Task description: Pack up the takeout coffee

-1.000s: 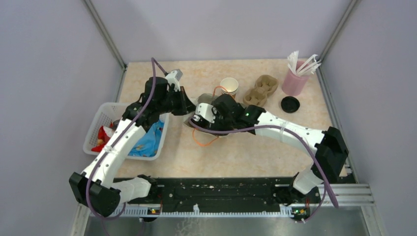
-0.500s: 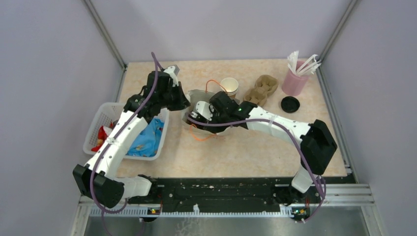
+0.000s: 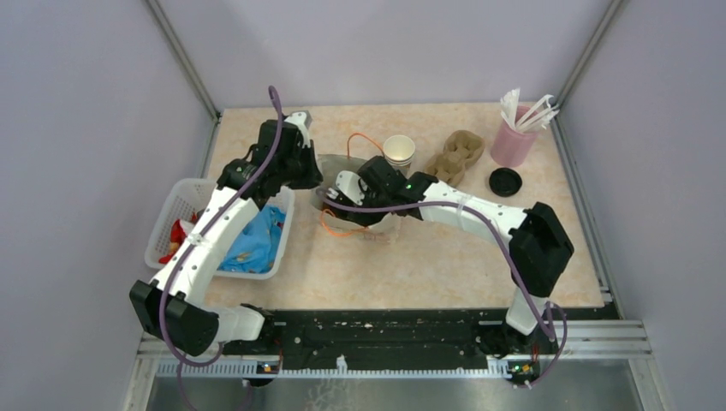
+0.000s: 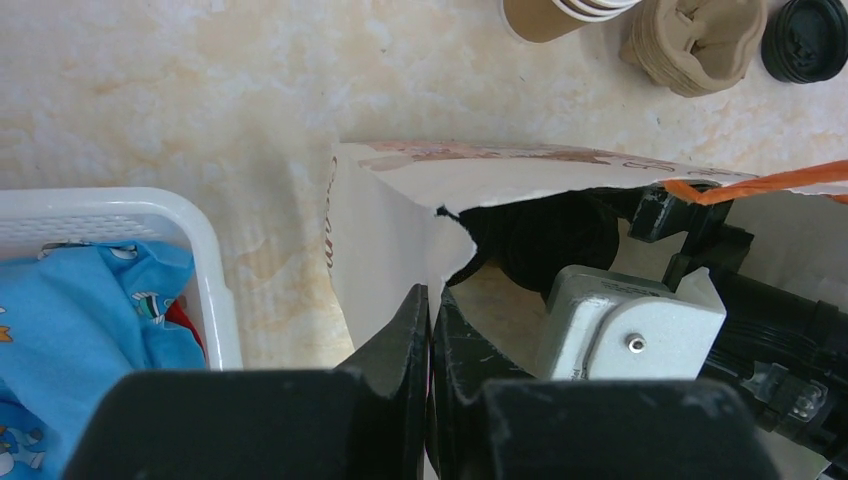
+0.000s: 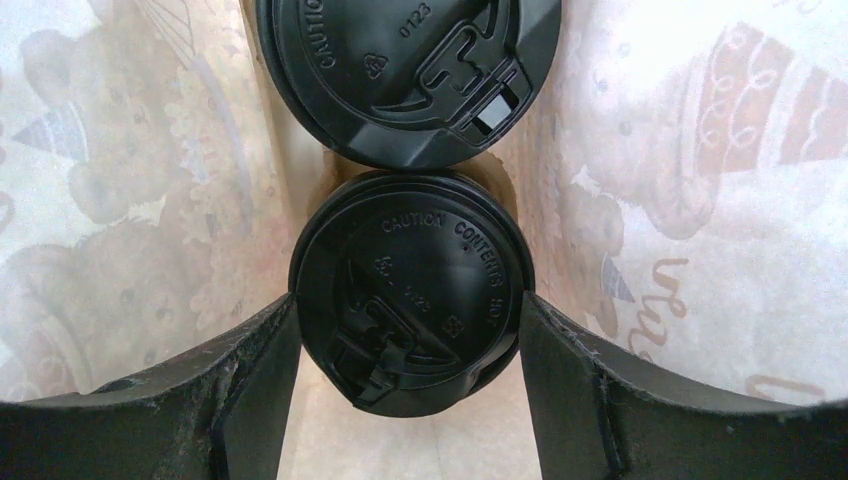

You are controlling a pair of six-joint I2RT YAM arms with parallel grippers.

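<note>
Right gripper [image 5: 405, 305], in paper bag [image 4: 372, 240]: clasps lidded cup [image 5: 405, 265]; set upright beside second cup [image 5: 405, 70]. Left gripper [image 4: 431, 300]: pinching bag rim; hold steady.

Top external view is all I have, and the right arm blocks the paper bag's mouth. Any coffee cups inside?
Observer: Two. The right wrist view looks down into the bear-printed paper bag at two cups with round black plastic lids: the farther lidded cup and the nearer lidded cup, side by side.
Operator: Right claw on either one?
Observer: Yes. The right claw has a finger against each side of the nearer lidded cup's lid.
</note>
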